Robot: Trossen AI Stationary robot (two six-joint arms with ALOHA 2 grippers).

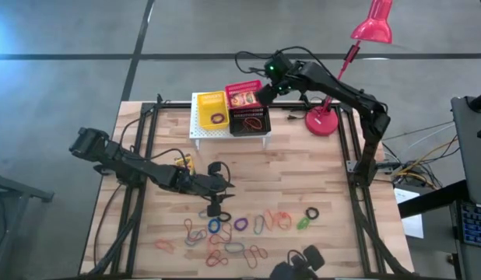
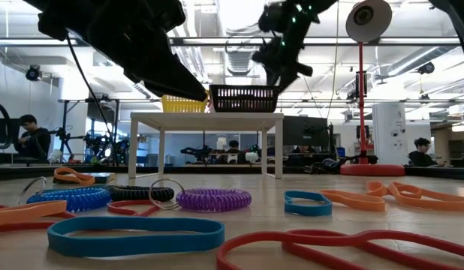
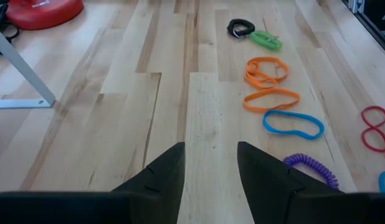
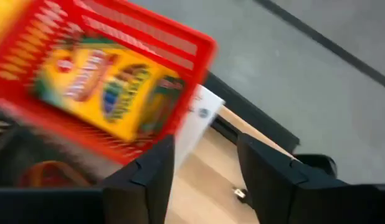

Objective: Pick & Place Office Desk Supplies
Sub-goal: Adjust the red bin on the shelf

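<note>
Overhead, right gripper (image 1: 265, 92) fingers parted, empty — crayon box (image 4: 111, 93) blurred | left gripper (image 3: 209, 168) fingers parted, empty

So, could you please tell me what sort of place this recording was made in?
Most likely a robotics lab or open workshop. The low view shows people seated at workstations behind the wooden table, exposed ducts and strip lights on the ceiling, and further equipment on benches across the room.
</note>
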